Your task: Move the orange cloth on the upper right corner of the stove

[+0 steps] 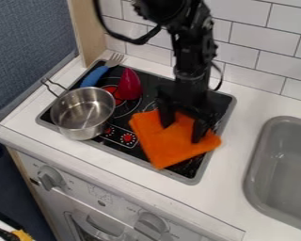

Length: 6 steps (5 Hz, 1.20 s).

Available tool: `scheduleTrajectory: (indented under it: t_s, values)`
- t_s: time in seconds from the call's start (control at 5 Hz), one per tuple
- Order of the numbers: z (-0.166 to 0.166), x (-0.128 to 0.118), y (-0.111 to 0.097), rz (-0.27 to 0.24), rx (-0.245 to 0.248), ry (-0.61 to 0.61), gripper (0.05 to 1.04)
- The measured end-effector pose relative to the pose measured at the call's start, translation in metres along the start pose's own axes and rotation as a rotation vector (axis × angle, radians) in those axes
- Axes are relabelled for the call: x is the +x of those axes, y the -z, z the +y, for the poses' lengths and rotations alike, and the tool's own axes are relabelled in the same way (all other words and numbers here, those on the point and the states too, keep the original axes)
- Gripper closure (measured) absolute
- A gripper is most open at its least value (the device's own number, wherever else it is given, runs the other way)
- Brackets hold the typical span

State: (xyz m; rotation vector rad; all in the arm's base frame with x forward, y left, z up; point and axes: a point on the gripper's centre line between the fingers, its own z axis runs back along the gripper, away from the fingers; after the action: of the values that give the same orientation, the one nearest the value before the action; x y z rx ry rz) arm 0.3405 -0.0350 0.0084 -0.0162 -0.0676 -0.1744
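Over the front right part of the stove [151, 83], the gripper [182, 133] hangs with its fingers spread apart, their tips at the orange cloth [167, 149]. The cloth reaches past the stove's right edge. At the left are a metal pot [83, 112], a blue-handled fork [95, 76] and a dark red object [130, 85].

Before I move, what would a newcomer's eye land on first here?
The bright orange cloth, lying over the front right of the black stovetop, with the black end effector over it, fingers apart. Next come the shiny silver metal pot at the stovetop's front left and the glossy dark-red object behind and right of it.
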Motion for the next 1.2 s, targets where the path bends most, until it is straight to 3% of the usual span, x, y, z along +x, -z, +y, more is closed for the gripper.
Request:
scheduleTrajectory:
  t_s: [0.2, 0.6, 1.2]
  values:
    - [0.000, 0.026, 0.002, -0.012, -0.012, -0.058, 0.083]
    - [0.003, 0.053, 0.003, -0.015, -0.005, -0.182, 0.083]
    - [0.015, 0.059, 0.005, -0.006, 0.064, -0.265, 0.083]
